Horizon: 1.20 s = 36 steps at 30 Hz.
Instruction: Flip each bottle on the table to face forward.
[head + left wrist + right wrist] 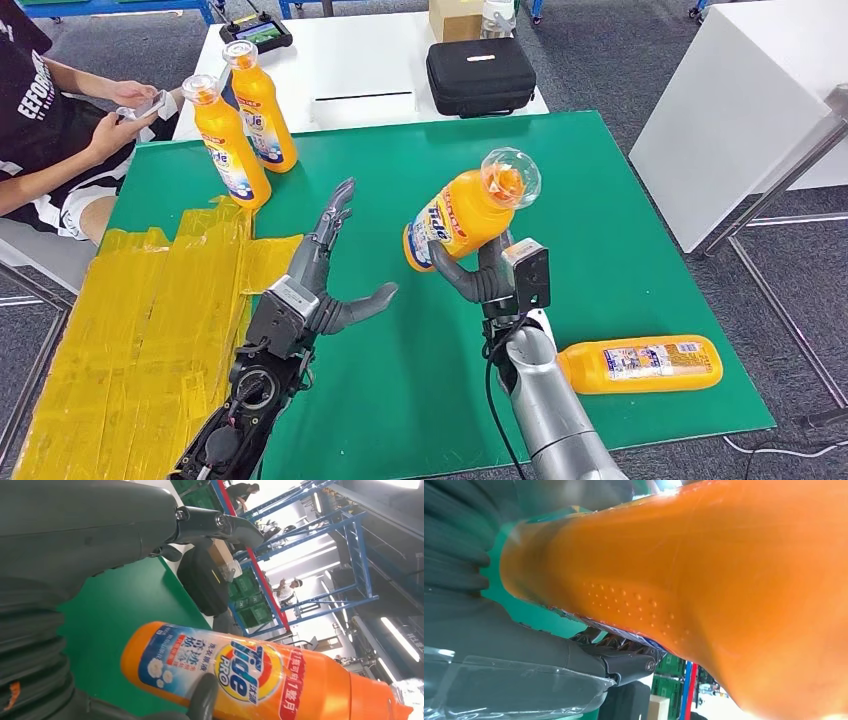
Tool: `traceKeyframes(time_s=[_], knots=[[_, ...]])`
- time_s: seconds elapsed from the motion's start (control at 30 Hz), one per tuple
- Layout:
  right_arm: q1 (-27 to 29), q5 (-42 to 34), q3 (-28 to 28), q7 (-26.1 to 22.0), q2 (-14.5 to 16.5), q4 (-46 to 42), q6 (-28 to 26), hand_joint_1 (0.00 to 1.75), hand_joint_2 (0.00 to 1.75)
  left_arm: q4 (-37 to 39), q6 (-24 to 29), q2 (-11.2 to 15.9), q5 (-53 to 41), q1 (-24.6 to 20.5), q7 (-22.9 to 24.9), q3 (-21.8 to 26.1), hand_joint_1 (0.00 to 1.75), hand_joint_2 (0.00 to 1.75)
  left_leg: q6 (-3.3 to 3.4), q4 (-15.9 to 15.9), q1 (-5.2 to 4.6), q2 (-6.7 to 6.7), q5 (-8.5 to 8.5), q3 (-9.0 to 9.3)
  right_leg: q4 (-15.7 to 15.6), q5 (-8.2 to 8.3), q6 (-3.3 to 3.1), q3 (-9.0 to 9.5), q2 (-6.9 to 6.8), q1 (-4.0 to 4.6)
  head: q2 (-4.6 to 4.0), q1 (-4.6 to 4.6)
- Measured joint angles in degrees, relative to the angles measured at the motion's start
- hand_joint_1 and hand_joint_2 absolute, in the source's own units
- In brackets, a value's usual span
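Bottle in the right robot hand: the fingers wrap its lower body and hold it tilted in the air above the green worktop, base low and toward the left robot hand, clear cap up and away. The left robot hand is beside it, a little apart, holding nothing, fingers spread and the thumb stretched toward the bottle's base. In the left wrist view the label of this bottle faces that hand, with a grey fingertip over its lower edge.

Progress looks partial. Beyond the left robot hand, at the far corner of the worktop, two bottles stand upright close together, the nearer and the farther, both showing labels toward the robot, so I judge them done. Just beside the right forearm, on its outer side, a fourth bottle lies flat near the worktop's front edge, apparently untouched. That leaves the held one to be placed and the lying one to be handled.

The bottles are orange plastic with clear caps and a blue, white and red label; the right wrist view shows a smooth back with a patch of small raised dots. The surface looks slick, so the grip may slip.
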Motion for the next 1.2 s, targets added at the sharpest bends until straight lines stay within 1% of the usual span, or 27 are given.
traceKeyframes(time_s=[0.13, 0.23, 0.33, 0.53, 0.67, 0.77, 0.9, 1.03, 1.07, 1.2], knots=[[-0.4, 1.4, 1.6, 1.0, 0.3, 0.7, 0.7, 1.75, 1.75, 0.0, 1.2, 0.0, -1.7, -0.1, 0.0, -0.2, 0.00, 1.75, 0.00, 0.0, -0.01, 0.00, 0.00, 0.00, 0.0, 0.00, 0.00, 0.00, 0.01, -0.03, 0.00, 0.00], [-0.6, 4.7, 3.7, 1.9, 0.7, 0.9, 0.2, 1.75, 1.75, 0.0, 1.9, -0.1, -2.8, -0.1, 0.0, -0.4, 0.00, 1.75, 0.00, 0.0, -0.02, 0.00, 0.00, 0.00, 0.0, 0.00, 0.00, 0.00, 0.01, -0.02, 0.00, 0.00], [-0.7, 9.6, 7.1, 2.9, 1.2, 1.0, -1.9, 1.75, 1.75, 0.0, 2.1, -0.2, -3.4, -0.1, 0.1, -0.6, 0.00, 1.75, 0.00, 0.0, 0.00, 0.00, 0.00, 0.00, 0.0, 0.00, 0.00, -0.01, 0.01, 0.01, 0.00, -0.01], [-0.6, 19.0, 15.4, 4.5, 1.8, 1.9, -7.7, 1.75, 1.75, 0.0, 2.4, -0.5, -3.6, -0.1, 0.4, -0.6, 0.00, 1.75, -0.01, 0.0, 0.03, 0.01, -0.01, -0.01, 0.0, -0.01, -0.01, -0.03, 0.01, 0.04, 0.00, -0.01], [-0.6, 21.0, 19.4, 5.9, 2.0, 3.1, -9.5, 1.75, 1.75, 0.0, 2.0, -0.5, -3.5, 0.3, 0.5, -0.5, 0.00, 1.75, -0.01, 0.0, 0.03, 0.00, 0.00, -0.01, 0.0, -0.01, -0.02, -0.03, 0.01, 0.03, 0.00, 0.00], [-0.6, 21.4, 20.8, 6.6, 1.9, 4.0, -10.6, 1.75, 1.75, 0.0, 1.7, -0.4, -3.3, 0.8, 0.6, -0.1, 0.00, 1.75, -0.01, 0.0, 0.02, 0.01, 0.00, -0.01, 0.0, -0.01, -0.01, -0.03, 0.01, 0.01, 0.00, 0.00], [-0.7, 22.9, 22.0, 7.0, 1.9, 5.1, -13.6, 1.75, 1.75, 0.0, 1.0, -0.4, -2.5, 1.4, 0.6, 0.0, 0.02, 1.75, -0.01, 0.0, 0.01, 0.00, 0.00, -0.01, 0.0, -0.01, -0.01, -0.03, 0.01, 0.00, 0.00, 0.01], [-0.7, 23.6, 22.6, 7.1, 1.7, 5.7, -14.7, 1.75, 1.75, 0.0, 0.1, -0.4, -1.6, 1.9, 0.6, 0.1, 1.72, 1.75, -0.01, 0.0, 0.00, 0.01, -0.01, -0.01, 0.0, -0.01, -0.01, -0.04, 0.02, 0.01, 0.00, 0.01], [-0.7, 23.7, 22.7, 7.1, 1.6, 5.9, -14.7, 1.75, 1.75, 0.0, 0.0, -0.4, -1.4, 2.0, 0.6, 0.1, 1.75, 1.75, -0.01, 0.0, 0.01, 0.01, -0.01, -0.01, 0.0, -0.01, -0.01, -0.05, 0.02, 0.02, 0.00, 0.01], [-0.7, 23.6, 23.0, 7.3, 1.6, 6.1, -15.0, 1.75, 1.75, 0.0, -0.4, -0.4, -0.5, 2.1, 0.6, 0.2, 1.75, 1.75, -0.01, 0.0, 0.01, 0.01, -0.01, -0.01, 0.0, -0.01, -0.02, -0.06, 0.02, 0.03, 0.00, 0.00]])
